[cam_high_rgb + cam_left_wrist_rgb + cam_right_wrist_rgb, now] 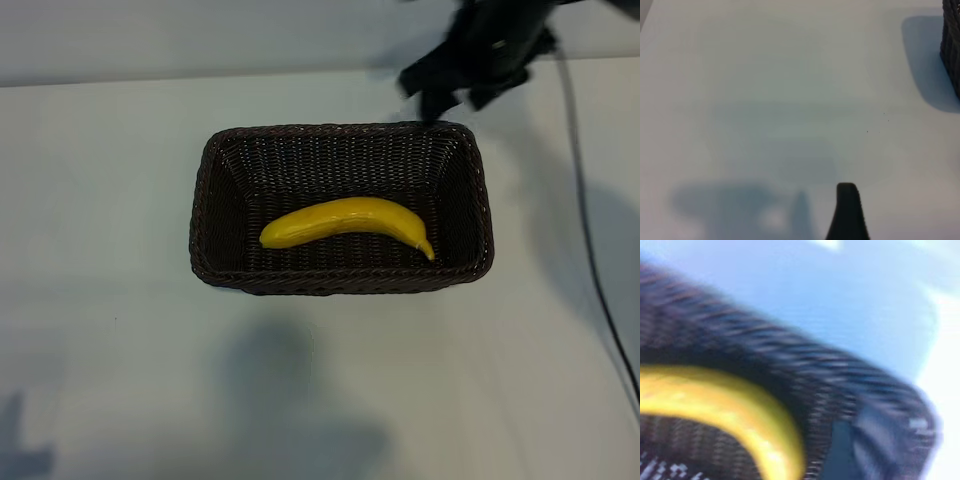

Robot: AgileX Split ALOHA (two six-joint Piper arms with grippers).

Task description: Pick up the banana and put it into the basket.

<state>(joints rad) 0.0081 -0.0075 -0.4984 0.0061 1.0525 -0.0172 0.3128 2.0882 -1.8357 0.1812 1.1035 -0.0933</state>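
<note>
Banana [345, 222], just one, lies inside the single basket [205, 200] at the table's [100, 300] middle. Past its far right corner my right pincer [455, 98] hangs, fingers apart, holding nothing.

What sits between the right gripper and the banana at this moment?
In the exterior view, only the basket's far rim and bare woven floor separate the open right gripper from the banana.
</note>
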